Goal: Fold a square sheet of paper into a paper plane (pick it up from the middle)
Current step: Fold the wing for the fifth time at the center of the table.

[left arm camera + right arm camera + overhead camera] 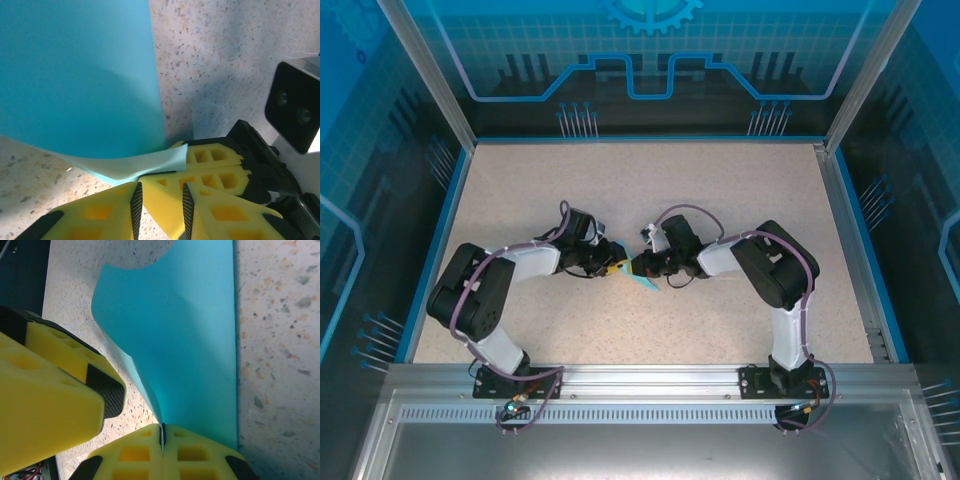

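Note:
The light cyan sheet of paper (643,281) lies between the two grippers at the table's middle, its pinched edge curling up. It shows as a broad cyan face (75,75) in the left wrist view and curves up to the pinch (185,340) in the right wrist view. How far it is folded I cannot tell. My right gripper (162,432) is shut on the paper's near edge, and its yellow fingers (215,165) clamp a pale corner. My left gripper (161,205) faces it with jaws apart, the right gripper's fingertip between the pads. One left finger (60,385) stands beside the paper.
The speckled beige table (650,190) stretches back behind the arms. Blue panels and metal posts (430,90) wall it in, and an aluminium rail (650,378) runs along the near edge. The right wrist's camera housing (295,110) sits close to my left gripper.

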Controlling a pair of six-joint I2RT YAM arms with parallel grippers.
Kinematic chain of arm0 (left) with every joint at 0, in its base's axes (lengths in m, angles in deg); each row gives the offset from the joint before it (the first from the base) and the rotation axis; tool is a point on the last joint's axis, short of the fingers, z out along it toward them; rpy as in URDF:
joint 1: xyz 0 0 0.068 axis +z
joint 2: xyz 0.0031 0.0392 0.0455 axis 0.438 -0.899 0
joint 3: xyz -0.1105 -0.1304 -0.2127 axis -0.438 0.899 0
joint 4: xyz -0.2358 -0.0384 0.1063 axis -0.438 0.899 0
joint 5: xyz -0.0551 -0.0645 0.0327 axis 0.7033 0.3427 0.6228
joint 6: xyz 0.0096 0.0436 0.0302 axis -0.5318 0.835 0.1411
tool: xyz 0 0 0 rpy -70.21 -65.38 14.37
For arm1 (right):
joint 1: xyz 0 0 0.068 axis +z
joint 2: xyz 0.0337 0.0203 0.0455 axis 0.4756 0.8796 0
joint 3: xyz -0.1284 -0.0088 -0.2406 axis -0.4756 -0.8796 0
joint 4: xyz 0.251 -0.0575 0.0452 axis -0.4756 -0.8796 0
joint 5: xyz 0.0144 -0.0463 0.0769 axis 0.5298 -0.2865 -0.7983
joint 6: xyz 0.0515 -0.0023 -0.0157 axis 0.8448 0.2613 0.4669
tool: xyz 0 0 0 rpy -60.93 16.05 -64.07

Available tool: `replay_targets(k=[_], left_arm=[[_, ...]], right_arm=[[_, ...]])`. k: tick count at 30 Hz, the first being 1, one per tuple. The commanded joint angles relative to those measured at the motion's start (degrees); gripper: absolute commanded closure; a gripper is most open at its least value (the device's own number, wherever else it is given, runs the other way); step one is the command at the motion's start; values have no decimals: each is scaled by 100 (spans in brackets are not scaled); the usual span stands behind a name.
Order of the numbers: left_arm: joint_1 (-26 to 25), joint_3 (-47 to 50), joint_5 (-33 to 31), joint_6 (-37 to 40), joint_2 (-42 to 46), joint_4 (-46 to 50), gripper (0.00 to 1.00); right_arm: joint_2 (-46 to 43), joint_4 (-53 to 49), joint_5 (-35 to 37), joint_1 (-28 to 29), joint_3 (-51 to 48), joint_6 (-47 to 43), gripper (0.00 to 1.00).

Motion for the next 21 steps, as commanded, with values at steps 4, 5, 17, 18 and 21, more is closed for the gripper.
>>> replay_targets(k=[4, 5, 17, 18, 21], left_arm=[[-27, -108, 63, 19, -170, -116, 73], [-27, -109, 45, 23, -183, -119, 74], [-27, -112, -222, 93, -335, -207, 82], [-27, -105, -225, 92, -362, -200, 83], [-27, -114, -258, 105, -437, -180, 85]], right_arm=[[252, -535, 62, -55, 72, -45, 100], [262, -545, 52, -51, 80, -59, 100], [325, -580, 45, -62, 104, -82, 99], [316, -579, 41, -60, 106, -81, 98], [296, -583, 17, -63, 117, -66, 96]])
